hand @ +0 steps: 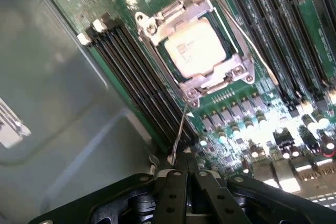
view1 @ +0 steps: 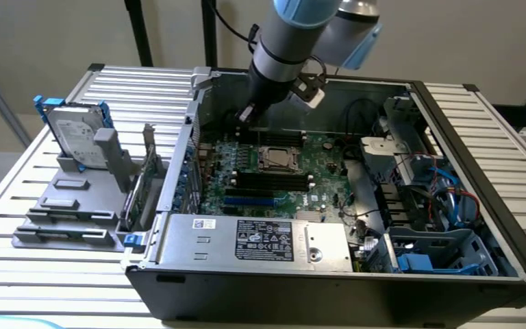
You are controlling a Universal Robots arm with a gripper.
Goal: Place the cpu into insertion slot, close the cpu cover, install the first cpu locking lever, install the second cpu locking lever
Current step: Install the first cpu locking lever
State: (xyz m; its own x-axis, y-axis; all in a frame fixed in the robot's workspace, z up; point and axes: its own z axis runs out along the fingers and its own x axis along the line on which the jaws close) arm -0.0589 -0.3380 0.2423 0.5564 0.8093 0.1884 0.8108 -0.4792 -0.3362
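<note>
Room: a plain beige wall (view1: 53,34) stands behind the work place.
Surface: a table (view1: 25,274) of ribbed silver metal slats carries everything.
Computer case (view1: 336,291): black, it lies open on the table with its inside facing up.
Power supply (view1: 199,236): a silver box with a label, at the near edge of the case.
Circuit board (view1: 322,175): green, flat on the floor of the case.
Hard drive (view1: 73,133): upright in a grey stand, on the exterior view's left, outside the case.
Gripper (hand: 185,170): it hangs above the board near the socket. The two black fingers lie together with no gap.
Cpu cover (hand: 157,24): closed down, it frames the chip.
Insertion slot (hand: 229,39): under the cover.
Cpu (hand: 195,51): seated in the slot, metal face up.
Locking lever (hand: 178,132): a thin wire rising from the socket corner. Its free end is just beside the fingertips; they do not pinch it.
</note>
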